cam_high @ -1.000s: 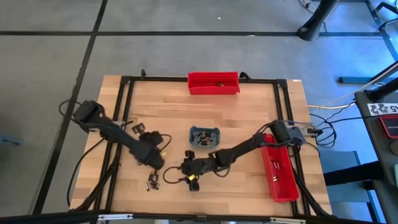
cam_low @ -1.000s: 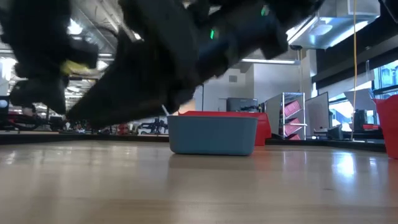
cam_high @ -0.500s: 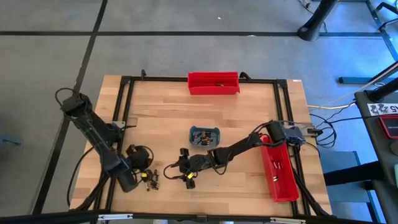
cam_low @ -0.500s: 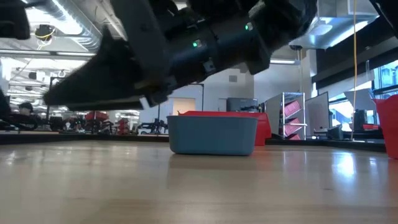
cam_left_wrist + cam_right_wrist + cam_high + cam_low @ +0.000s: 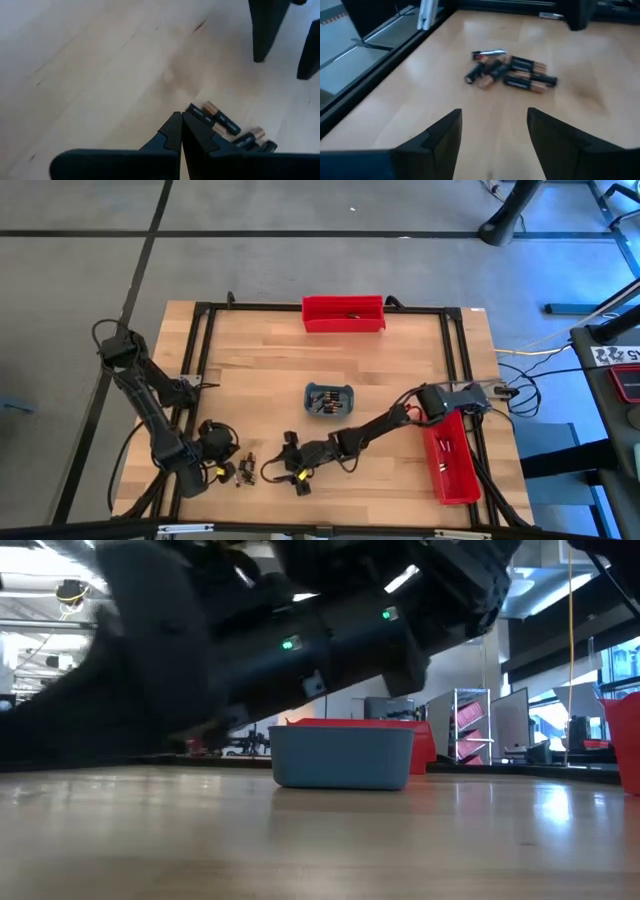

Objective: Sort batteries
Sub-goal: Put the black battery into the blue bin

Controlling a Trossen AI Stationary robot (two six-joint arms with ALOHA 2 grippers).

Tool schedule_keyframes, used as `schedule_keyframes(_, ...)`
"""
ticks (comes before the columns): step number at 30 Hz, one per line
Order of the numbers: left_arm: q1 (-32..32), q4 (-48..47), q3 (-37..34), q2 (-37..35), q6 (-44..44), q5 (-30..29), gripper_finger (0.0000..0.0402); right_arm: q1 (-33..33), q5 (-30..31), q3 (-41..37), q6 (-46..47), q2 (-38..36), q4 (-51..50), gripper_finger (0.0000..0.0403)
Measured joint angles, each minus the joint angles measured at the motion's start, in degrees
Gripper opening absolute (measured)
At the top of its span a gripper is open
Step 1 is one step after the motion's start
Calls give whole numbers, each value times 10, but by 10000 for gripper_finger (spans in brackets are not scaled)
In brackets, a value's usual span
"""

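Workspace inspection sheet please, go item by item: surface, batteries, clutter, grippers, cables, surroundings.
Surface: wooden table, black frame around it.
Job's things: loose batteries piled near the front left; more in the grey-blue tray; red bin at the far edge, second red bin along the right.
Clutter: nothing seen.
Grippers: left gripper shut, empty, beside the pile; right gripper open, facing it.
Cables: bundle off the right edge.
Surroundings: grey floor, shelving behind.
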Motion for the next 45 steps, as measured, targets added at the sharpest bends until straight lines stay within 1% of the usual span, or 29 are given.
schedule_keyframes(5,-20,-16,-1,0,-50,0,1,1,8,62,-5,42,-18,224)
schedule_keyframes(8,-35,-1,-1,0,-68,0,1,1,2,102,-4,69,-19,224)
schedule_keyframes(13,-81,34,-1,0,-97,0,1,2,15,171,-4,106,-78,224)
schedule_keyframes(16,-103,45,-1,12,-141,-3,1,8,36,204,3,122,-99,224)
schedule_keyframes(18,-109,58,-1,30,-168,-4,1,15,68,220,12,126,-116,224)
schedule_keyframes(21,-110,91,-1,64,-186,-5,1,29,118,232,23,127,-144,224)
schedule_keyframes(27,-109,184,-1,137,-195,-5,1,49,130,240,38,127,-143,224)
schedule_keyframes(31,-110,224,0,170,-202,-26,1,59,165,240,41,127,-144,224)
schedule_keyframes(36,-110,243,1,186,-231,-55,1,57,167,240,57,127,-143,224)
schedule_keyframes(38,-108,246,2,187,-226,-69,1,57,168,240,65,127,-141,224)
schedule_keyframes(45,-87,247,1,188,-207,-76,1,57,179,240,82,127,-131,224)
